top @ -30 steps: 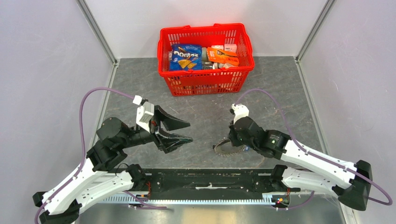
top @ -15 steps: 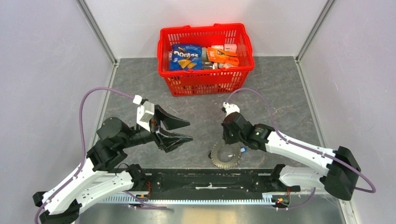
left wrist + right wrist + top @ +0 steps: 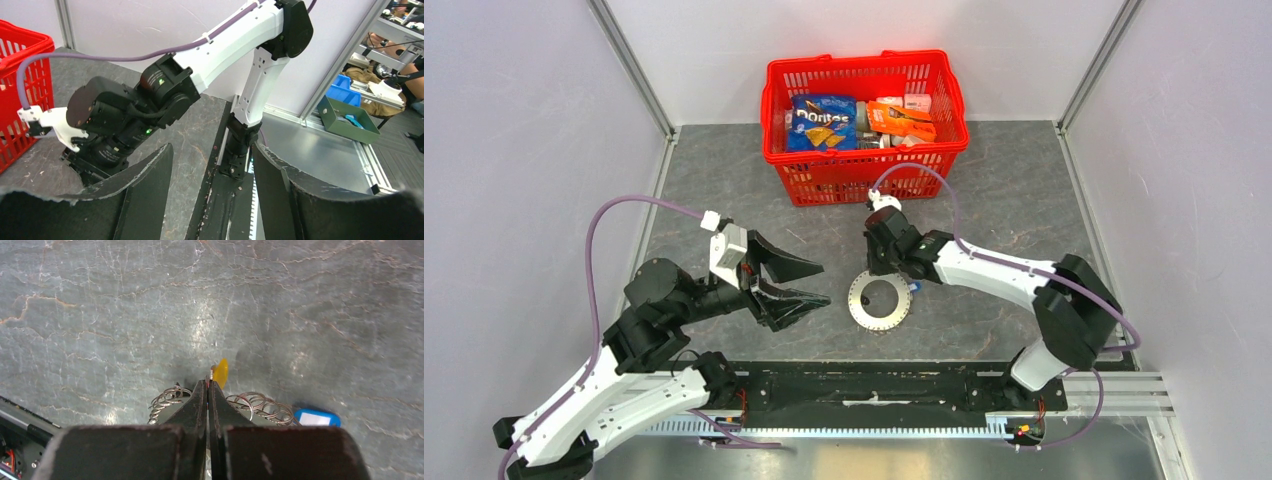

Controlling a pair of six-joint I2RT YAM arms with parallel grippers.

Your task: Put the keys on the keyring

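The keyring (image 3: 874, 324) is held above the table (image 3: 1004, 200), between the two arms. The right gripper (image 3: 209, 385) is squeezed tight, and the yellow key (image 3: 220, 372) sits right at its tips. Whether that key is on the ring yet, nobody can tell. The blue key (image 3: 316, 418) lies just beside the ring. The left gripper (image 3: 816, 284) is wide apart and holds nothing. There is one ring, one yellow key and one blue key.

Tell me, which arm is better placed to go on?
Right: the right gripper is shut on the keyring, yellow key at its tip; the left gripper hangs open, apart from it.
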